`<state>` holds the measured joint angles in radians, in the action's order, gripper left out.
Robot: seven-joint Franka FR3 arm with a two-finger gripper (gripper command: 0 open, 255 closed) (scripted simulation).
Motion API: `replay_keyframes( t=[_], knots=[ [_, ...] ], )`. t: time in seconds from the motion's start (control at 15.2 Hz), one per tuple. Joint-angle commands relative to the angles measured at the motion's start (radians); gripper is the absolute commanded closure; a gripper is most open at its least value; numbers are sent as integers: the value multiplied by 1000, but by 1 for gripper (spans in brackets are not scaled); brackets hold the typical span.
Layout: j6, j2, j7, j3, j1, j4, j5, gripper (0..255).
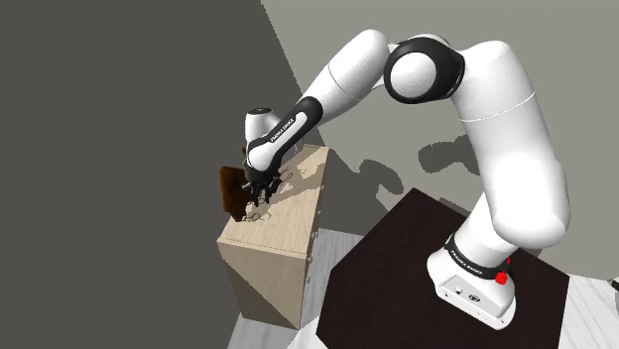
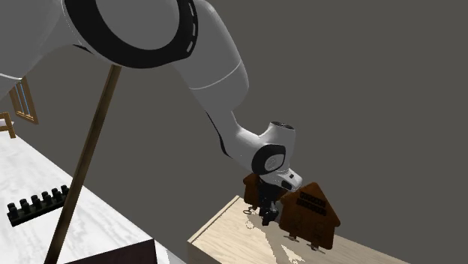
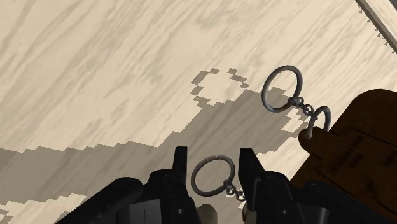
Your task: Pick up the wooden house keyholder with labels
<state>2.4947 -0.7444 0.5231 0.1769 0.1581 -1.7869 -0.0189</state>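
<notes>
The keyholder is a dark brown, house-shaped board with label text, standing tilted near the far edge of a light wooden cabinet top. In the shoulder view the keyholder is at the cabinet's left edge. Metal key rings on short chains hang from the board's pegs above the top. My black gripper hovers low just beside the board, open. In the wrist view one ring lies between the fingers and I cannot tell if they touch it. A second ring lies farther out, and the keyholder is beyond one finger.
The cabinet is a tall narrow box against a dark grey wall. My stand has a dark top. A slanted wooden pole and a black rack on a white surface show in the second exterior view.
</notes>
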Motion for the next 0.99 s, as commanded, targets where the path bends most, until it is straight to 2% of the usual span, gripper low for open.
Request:
replay_keyframes(
  t=[0.0, 0.2, 0.92],
  knots=[
    [0, -1, 0, 0, 0, 1, 0, 255],
    [1, 2, 1, 0, 0, -3, 0, 255],
    [-89, 119, 5, 13, -11, -29, -12, 255]
  ],
)
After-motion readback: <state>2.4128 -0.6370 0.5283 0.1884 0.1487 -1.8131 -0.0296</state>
